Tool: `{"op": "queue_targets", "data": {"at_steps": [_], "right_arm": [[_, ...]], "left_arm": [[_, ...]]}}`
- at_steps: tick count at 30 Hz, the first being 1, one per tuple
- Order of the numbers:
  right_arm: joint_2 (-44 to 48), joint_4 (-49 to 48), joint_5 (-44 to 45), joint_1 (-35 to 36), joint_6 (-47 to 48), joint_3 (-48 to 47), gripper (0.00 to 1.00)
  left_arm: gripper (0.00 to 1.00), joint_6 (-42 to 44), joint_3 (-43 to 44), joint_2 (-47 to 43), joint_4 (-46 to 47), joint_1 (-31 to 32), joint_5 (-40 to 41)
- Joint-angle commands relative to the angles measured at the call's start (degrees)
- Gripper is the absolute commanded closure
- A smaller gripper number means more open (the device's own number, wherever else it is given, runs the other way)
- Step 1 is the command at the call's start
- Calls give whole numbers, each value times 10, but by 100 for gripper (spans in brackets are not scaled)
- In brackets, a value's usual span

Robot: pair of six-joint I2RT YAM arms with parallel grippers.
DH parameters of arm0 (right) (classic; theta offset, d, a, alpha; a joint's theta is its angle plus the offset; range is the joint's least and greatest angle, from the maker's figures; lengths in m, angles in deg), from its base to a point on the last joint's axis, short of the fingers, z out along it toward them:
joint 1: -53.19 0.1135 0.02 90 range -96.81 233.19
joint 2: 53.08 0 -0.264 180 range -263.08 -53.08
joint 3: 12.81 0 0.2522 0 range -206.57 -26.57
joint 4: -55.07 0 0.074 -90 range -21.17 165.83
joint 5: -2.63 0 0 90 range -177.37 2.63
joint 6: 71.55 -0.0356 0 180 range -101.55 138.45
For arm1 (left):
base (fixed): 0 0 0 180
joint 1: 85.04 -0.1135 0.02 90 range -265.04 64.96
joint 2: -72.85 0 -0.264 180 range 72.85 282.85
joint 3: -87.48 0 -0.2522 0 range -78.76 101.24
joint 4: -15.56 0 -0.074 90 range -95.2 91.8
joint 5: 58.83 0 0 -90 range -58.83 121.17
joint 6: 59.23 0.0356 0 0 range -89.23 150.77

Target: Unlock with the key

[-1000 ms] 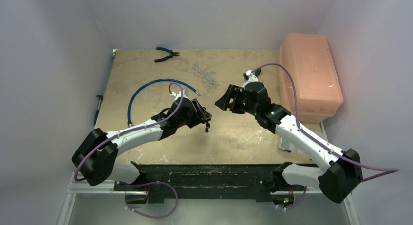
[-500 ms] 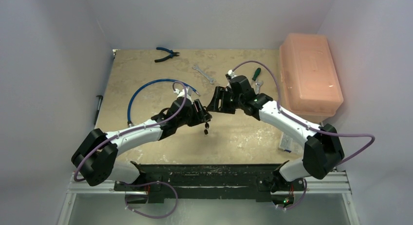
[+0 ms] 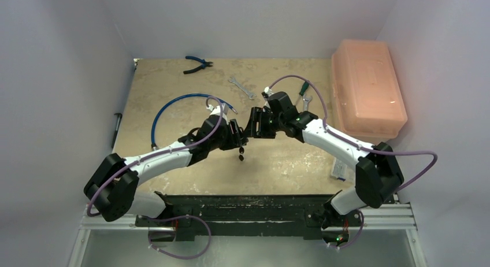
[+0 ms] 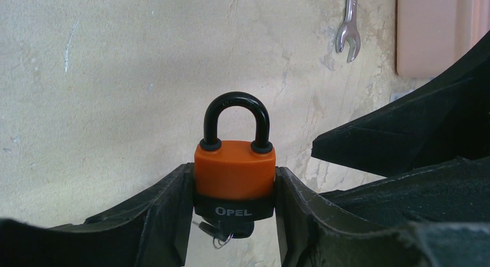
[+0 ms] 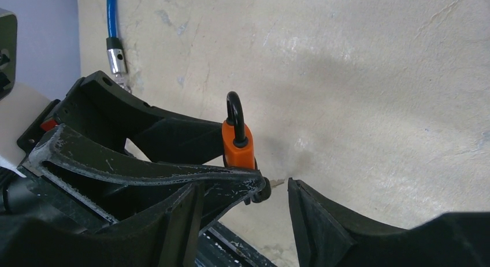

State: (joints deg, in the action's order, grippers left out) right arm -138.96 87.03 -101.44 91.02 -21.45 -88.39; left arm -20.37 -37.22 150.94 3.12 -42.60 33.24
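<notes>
An orange padlock with a black shackle is held upright above the table, and my left gripper is shut on its sides. A key on a small ring sticks out under its black base. In the top view the left gripper and right gripper meet at mid-table, with the key dangling below. My right gripper is open, and the key lies between the fingertips with its metal blade in the gap. The padlock shows just beyond.
A pink lidded box stands at the right edge. A wrench, a green-handled screwdriver and blue-handled pliers lie at the back. A blue cable curves at the left. A small packet lies front right.
My right arm has swung left and come up against the left gripper, its jaws narrowing a little. The left gripper has kept its hold on the padlock and barely shifted.
</notes>
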Motion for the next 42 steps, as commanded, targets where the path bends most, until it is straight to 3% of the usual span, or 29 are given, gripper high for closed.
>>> {"op": "queue_targets", "data": {"at_steps": [1, 12, 28, 42], "right_arm": [[-7, -31, -15, 6, 1, -18, 38], [60, -28, 27, -33, -16, -10, 34], [62, -14, -12, -34, 0, -20, 34], [21, 22, -112, -19, 50, -11, 48]], "left_arm": [[100, 28, 16, -52, 112, 7, -57], [100, 77, 9, -73, 94, 6, -54], [100, 140, 20, -65, 106, 7, -81], [100, 212, 70, -29, 82, 7, -79]]}}
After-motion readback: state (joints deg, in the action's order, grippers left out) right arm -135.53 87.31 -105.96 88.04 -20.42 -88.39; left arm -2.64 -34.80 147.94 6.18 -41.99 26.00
